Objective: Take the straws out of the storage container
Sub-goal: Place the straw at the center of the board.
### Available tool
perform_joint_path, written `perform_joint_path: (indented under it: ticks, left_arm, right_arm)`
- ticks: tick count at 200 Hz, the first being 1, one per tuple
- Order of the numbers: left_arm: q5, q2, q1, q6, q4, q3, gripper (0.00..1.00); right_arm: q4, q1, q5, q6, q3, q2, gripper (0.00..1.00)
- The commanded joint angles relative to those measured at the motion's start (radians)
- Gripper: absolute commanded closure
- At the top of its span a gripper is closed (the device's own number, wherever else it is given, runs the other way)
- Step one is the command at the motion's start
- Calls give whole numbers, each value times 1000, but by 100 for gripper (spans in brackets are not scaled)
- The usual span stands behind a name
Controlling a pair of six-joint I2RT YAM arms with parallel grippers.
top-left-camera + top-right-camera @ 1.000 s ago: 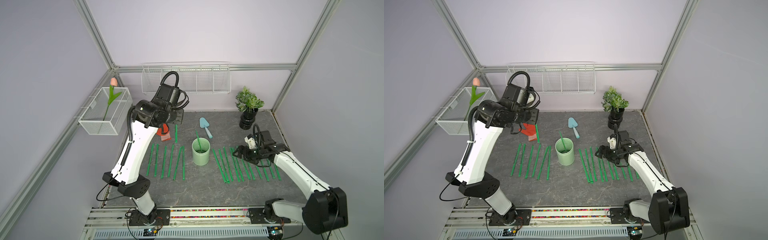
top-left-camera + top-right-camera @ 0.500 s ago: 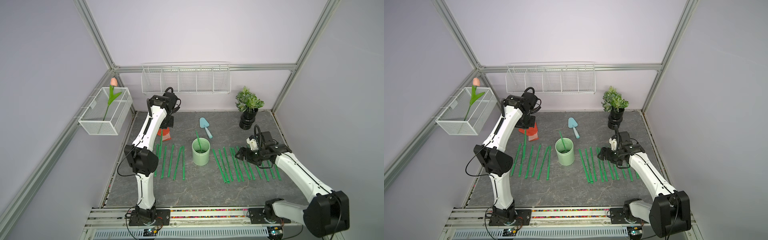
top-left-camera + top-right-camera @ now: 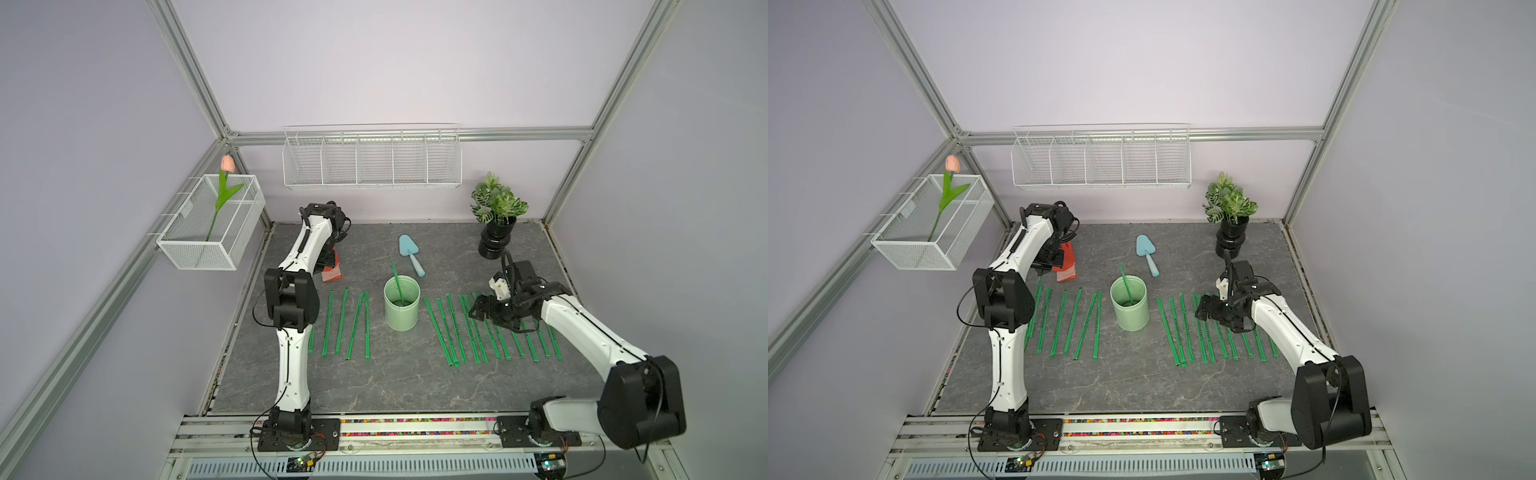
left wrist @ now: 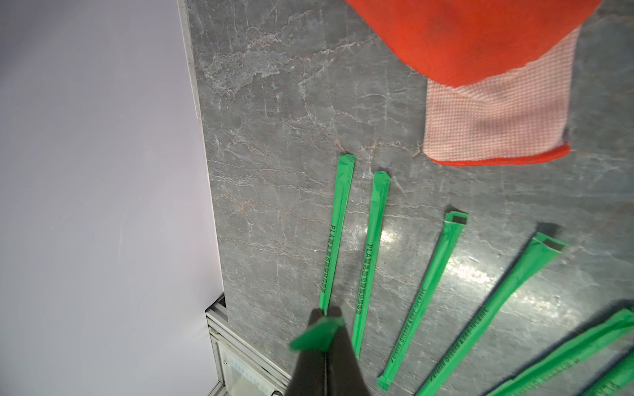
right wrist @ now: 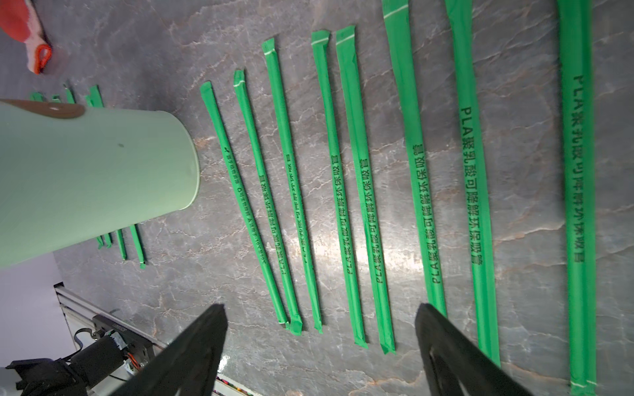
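Now the left claw (image 4: pixel 324 317) is pinching one flat, print-sleeved straw (image 4: pixel 317 334) by its end. The right claw (image 5: pixel 320 310) stands spread above straws (image 5: pixel 350 192) rowed on veined grey stone (image 3: pixel 395 382). A lone straw (image 3: pixel 397 282) leans in the smooth mint cup (image 3: pixel 401 318).

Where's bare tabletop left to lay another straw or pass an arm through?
Free: front strip between straws and base rail; back patch between trowel and plant pot. Crowded: both sides of the storage container; red glove corner.
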Motion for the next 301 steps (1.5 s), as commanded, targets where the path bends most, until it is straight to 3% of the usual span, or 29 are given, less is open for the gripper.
perform_joint_path:
  ticks: [1,98,160,233,301]
  left_arm:
    - [-16,-11,12,-16,-121,-12,95]
    - [79,-76,27,19,-91,-106,94]
    - [46,-106,50,20,-92,-145,94]
    - [-76,-17,125,10,-119,-81,95]
    - [-63,79,163,39,-99,-10,95]
  right_arm:
    - [31,-1,-12,-20,20,30,11]
    - [89,6,-37,-15,50,146,11]
    - [113,13,-56,-16,67,211,11]
    - [110,13,-48,-27,86,232,11]
    - [91,13,-36,-29,104,251,11]
